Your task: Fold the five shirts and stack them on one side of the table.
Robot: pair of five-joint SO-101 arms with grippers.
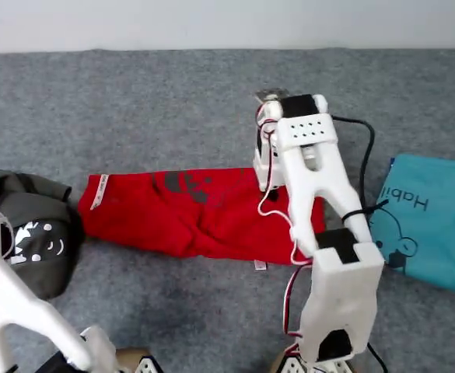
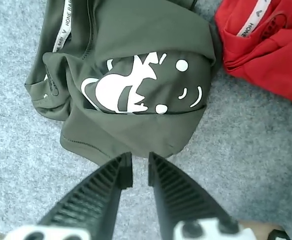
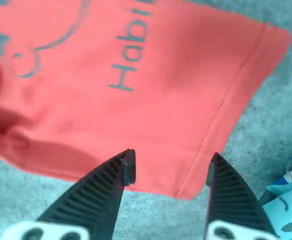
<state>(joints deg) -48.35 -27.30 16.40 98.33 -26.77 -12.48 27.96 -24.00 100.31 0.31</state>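
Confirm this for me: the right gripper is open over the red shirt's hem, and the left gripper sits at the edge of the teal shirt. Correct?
One thing is wrong: the shirt at the left gripper. It sits at the edge of the dark green shirt, as the left wrist view shows. The rest stands: the right gripper is open over the hem of the red shirt.

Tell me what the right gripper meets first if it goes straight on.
Probably the red shirt, at its hemmed edge just ahead of the right gripper, though depth is unclear.
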